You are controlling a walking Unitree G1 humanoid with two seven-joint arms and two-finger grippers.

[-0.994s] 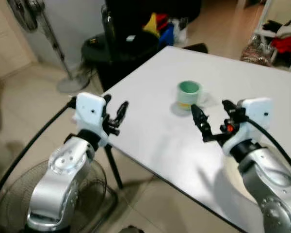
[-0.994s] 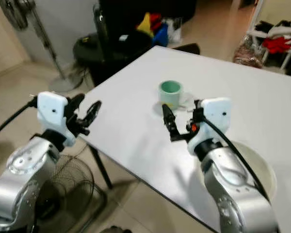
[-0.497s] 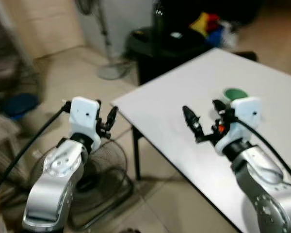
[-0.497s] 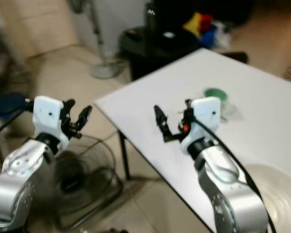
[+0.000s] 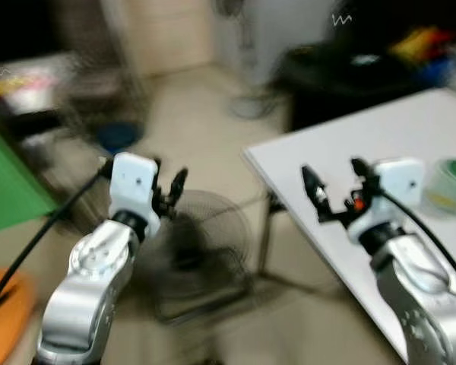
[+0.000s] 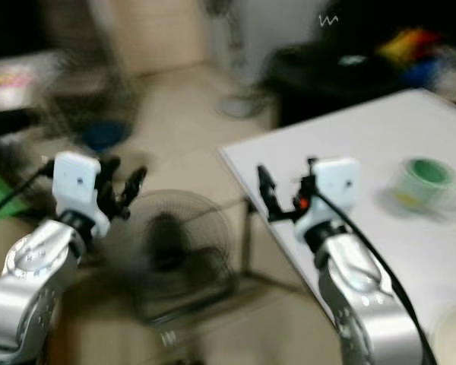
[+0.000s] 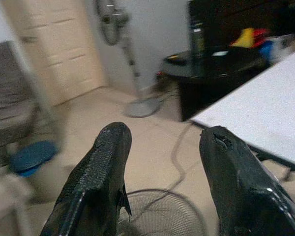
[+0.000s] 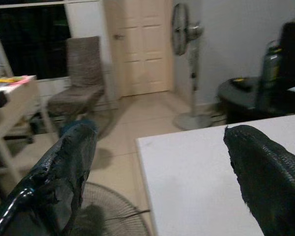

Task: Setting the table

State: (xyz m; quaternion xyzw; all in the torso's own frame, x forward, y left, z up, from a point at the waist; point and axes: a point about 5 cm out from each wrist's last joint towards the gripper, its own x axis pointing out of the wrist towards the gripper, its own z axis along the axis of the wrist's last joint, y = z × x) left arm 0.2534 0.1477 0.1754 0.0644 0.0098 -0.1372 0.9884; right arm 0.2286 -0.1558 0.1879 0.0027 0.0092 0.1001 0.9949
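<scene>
The head views are blurred. A white table [image 5: 330, 141] stands at the right, with a green cup [image 5: 454, 178] on it near the picture's right edge. My right gripper [image 5: 330, 173] hovers open and empty over the table's near-left corner, well short of the cup; the right wrist view shows its fingers [image 8: 64, 172] spread above that corner. My left gripper [image 5: 169, 179] is held up open and empty off the table's left side, above the floor. In the left wrist view its fingers [image 7: 101, 172] frame floor, with the table's edge [image 7: 265, 113] beside them.
A round floor fan [image 5: 205, 239] lies on the tiles under my left arm, beside a table leg [image 5: 264, 236]. A standing fan [image 8: 185, 34], a black low unit [image 7: 211, 59], a chair [image 8: 81, 73] and a blue object [image 5: 118, 137] stand further off.
The camera has swung left: table and cup sit further right in the picture and more floor shows. Both grippers keep the same open, empty pose.
</scene>
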